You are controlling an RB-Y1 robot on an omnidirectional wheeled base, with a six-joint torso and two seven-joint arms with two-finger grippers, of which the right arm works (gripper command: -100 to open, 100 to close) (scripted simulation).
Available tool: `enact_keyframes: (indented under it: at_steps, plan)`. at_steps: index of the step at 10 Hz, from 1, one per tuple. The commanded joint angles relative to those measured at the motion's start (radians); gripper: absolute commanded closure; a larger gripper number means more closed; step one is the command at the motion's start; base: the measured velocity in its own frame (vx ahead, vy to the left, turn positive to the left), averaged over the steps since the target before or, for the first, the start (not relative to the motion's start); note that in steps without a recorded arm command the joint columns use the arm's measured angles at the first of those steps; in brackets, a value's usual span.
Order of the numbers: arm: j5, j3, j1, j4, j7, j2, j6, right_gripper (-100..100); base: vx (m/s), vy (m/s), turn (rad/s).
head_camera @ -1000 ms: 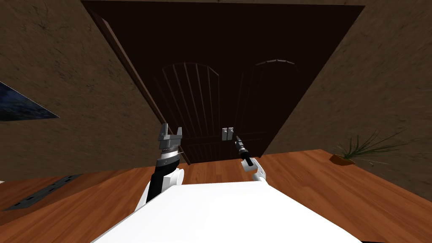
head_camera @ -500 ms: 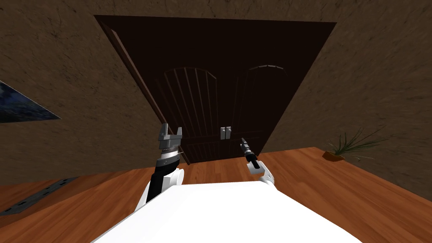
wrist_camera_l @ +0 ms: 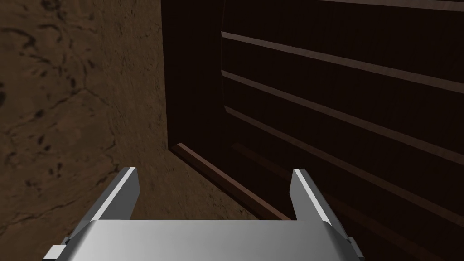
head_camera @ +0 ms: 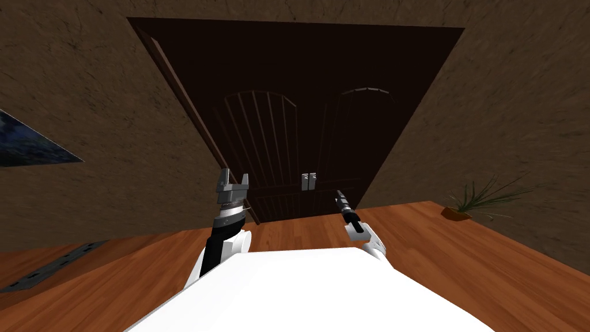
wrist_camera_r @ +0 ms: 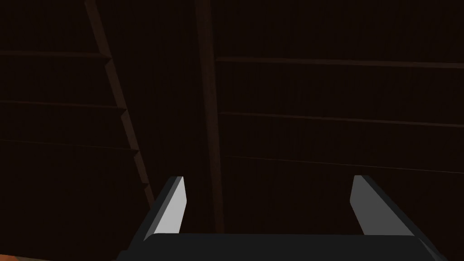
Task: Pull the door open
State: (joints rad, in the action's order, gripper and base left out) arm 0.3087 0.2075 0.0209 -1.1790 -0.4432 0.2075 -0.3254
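The right tool (wrist_camera_r: 268, 179) has its two blades spread wide with nothing between them, pointed at the dark slatted panels of the door (head_camera: 288, 115). From above, it hangs low in front of the right leaf. It is a little to the right of and below the pair of pale handles (head_camera: 309, 181) at the middle seam, clear of them. The left tool (wrist_camera_l: 214, 171) is likewise spread and empty, raised at the door's left edge where the frame meets the rough brown wall (wrist_camera_l: 68, 113). The door is a dark double one with arched panels, both leaves looking shut, set back in the wall straight ahead. A reddish wooden floor (head_camera: 461, 259) runs up to it. A spiky plant (head_camera: 478, 202) sits on the floor off to the right, and a dark picture (head_camera: 29, 147) hangs on the left wall.
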Motion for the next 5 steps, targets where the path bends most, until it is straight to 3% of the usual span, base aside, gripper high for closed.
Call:
enact_keyframes:
  at_steps: [1,2,5]
  plan:
    - [-0.012,0.029,0.012,0.007,-0.008,0.026,0.001,-100,0.054,0.027,0.075]
    - [-0.020,0.042,0.010,0.018,-0.014,0.042,-0.003,-100,0.128,0.022,0.118]
    - [-0.028,0.040,-0.010,0.027,-0.022,0.048,-0.015,-100,0.180,0.011,0.141]
